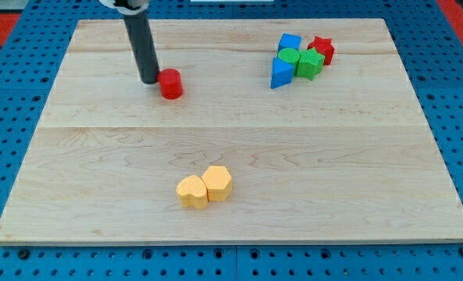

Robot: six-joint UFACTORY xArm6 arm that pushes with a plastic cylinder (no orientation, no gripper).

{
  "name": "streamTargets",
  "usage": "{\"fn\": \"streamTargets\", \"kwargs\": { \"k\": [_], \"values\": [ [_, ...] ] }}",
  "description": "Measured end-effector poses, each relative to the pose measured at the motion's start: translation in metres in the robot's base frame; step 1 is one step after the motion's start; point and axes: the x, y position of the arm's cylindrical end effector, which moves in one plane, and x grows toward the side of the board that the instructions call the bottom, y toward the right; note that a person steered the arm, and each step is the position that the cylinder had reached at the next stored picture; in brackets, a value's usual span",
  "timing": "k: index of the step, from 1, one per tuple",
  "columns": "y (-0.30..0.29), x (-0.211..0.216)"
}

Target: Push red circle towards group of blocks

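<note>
The red circle (170,83) sits on the wooden board (231,179) at the upper left. My tip (150,80) rests just to the view's left of the red circle, touching or nearly touching it. A group of blocks lies at the upper right: a blue cube (290,42), a red star (321,49), a green circle (289,57), a green star (310,65) and a blue triangle (280,74), packed close together. The group is far to the view's right of the red circle.
A yellow heart (192,191) and a yellow hexagon (217,183) lie side by side, touching, at the lower middle of the board. A blue pegboard (5,109) surrounds the board.
</note>
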Motion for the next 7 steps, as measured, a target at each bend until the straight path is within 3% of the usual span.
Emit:
{"fn": "streamTargets", "kwargs": {
  "k": [4, 5, 7],
  "values": [
    [0.118, 0.076],
    [0.136, 0.077],
    [0.083, 0.044]
  ]
}}
